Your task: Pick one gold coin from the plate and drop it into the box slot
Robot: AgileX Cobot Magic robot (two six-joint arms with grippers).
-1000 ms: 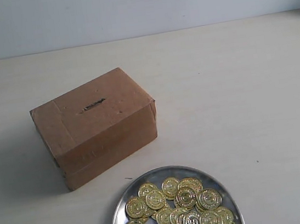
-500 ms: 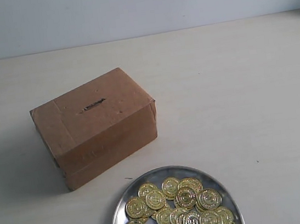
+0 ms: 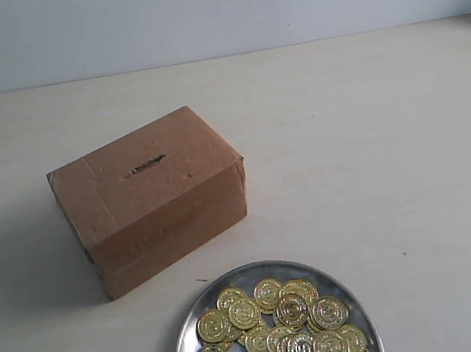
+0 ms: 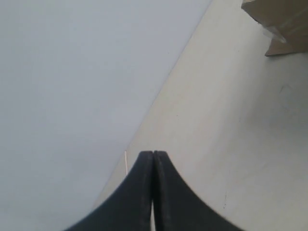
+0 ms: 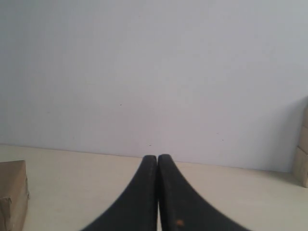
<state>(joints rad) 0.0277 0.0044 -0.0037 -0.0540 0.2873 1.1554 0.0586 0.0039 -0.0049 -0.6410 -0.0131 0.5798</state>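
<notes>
A brown cardboard box sits left of centre on the table, with a short dark slot in its top face. In front of it lies a shiny silver plate, cut by the lower edge and heaped with several gold coins. Neither arm shows in the exterior view. My left gripper is shut with nothing between its black fingers, and a corner of the box shows far from it. My right gripper is shut and empty too, with an edge of the box off to one side.
The beige table runs back to a pale grey wall. A tan block-like thing stands at the edge of the right wrist view by the wall.
</notes>
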